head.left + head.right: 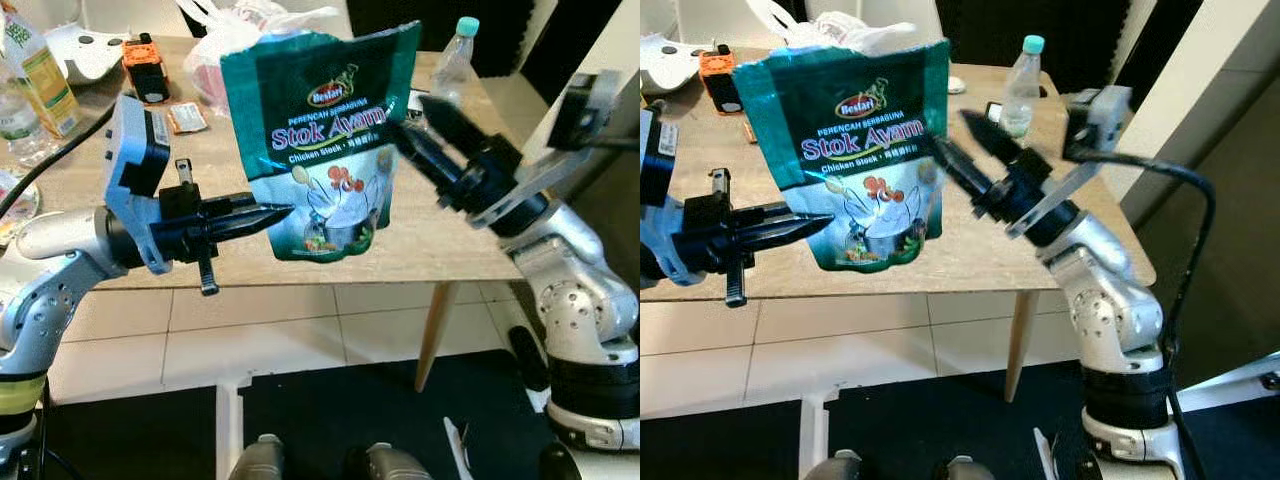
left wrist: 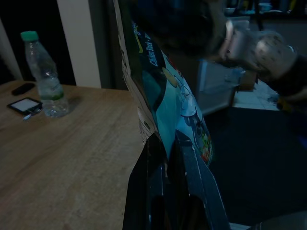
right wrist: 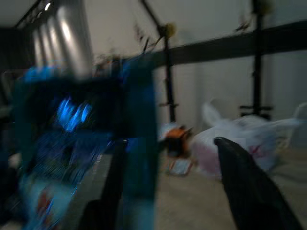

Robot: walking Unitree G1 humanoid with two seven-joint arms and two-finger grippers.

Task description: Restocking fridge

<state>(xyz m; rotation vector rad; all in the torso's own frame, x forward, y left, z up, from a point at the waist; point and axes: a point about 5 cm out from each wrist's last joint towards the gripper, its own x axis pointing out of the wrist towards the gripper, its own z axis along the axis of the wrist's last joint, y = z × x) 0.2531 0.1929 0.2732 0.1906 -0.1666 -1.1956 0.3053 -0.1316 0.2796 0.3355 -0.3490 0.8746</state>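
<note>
1. The left gripper (image 1: 270, 213) reaches in from 9 o'clock, its jaws pressed together on the lower left edge of the pouch (image 1: 322, 140); the left wrist view shows the two black fingers (image 2: 192, 177) pinching that edge between them.
2. The pouch is a teal chicken-stock bag, printed "Stok Ayam", held upright in the air above the near edge of the table (image 1: 430, 240), at the middle of the scene.
3. The right gripper (image 1: 415, 125) comes in from 3 o'clock, at the pouch's right edge. Its jaws are spread: one finger (image 1: 950, 160) touches the pouch's right side and the other (image 1: 985, 133) stands apart from it. The right wrist view is blurred, but shows the pouch edge (image 3: 139, 143) against one finger with the second finger (image 3: 249, 187) well clear.
4. Under the pouch, the wooden table runs away towards 12 o'clock, with white floor tiles (image 1: 260, 340) and a dark mat (image 1: 330, 420) below its near edge.
5. At 10 o'clock on the table lie a small orange sachet (image 1: 186, 118) and, further back, an orange and black device (image 1: 146, 67).
6. At 9 to 10 o'clock, a yellow-labelled bottle (image 1: 35, 70) stands near the table's left edge.
7. At 1 o'clock, a clear water bottle (image 1: 455, 62) with a green cap stands behind the right gripper.
8. At 12 o'clock, white plastic bags (image 1: 240, 20) sit at the far side of the table.
</note>
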